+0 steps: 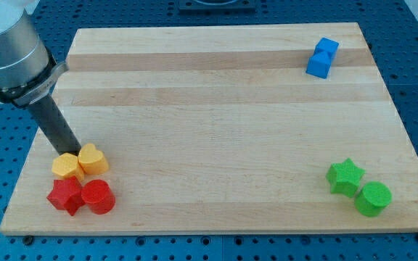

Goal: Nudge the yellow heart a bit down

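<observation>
My tip [72, 151] touches the glossy yellow heart [93, 159] on the wooden board [216, 109].

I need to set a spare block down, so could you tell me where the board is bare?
Bare: the wide middle between the blue block, the green star and green cylinder. Crowded: bottom left, where my tip meets the yellow heart, yellow block, red star and red cylinder.

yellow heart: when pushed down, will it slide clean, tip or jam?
The yellow heart looks squat and flat-bottomed, so it will probably slide, not tip or roll. It touches the yellow block on its left, and the red cylinder lies just below, so it will likely twist or shove those. My tip sits at its upper left, off-centre, which favours rotation.
</observation>
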`<state>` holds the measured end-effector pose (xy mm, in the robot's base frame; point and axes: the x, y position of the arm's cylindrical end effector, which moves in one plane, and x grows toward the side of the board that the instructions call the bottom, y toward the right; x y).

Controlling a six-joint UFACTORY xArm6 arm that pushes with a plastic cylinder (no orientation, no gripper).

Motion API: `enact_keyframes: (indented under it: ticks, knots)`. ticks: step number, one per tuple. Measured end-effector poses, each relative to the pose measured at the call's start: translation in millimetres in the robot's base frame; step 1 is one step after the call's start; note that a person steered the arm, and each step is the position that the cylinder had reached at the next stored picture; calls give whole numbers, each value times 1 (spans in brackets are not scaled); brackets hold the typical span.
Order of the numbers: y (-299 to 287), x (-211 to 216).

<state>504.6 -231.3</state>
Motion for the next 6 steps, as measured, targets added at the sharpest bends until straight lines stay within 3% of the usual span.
enact_keyframes:
  ticks: [2,4,6]
  knots:
    - [0,10]
    - [10,-39]
    - [17,-2]
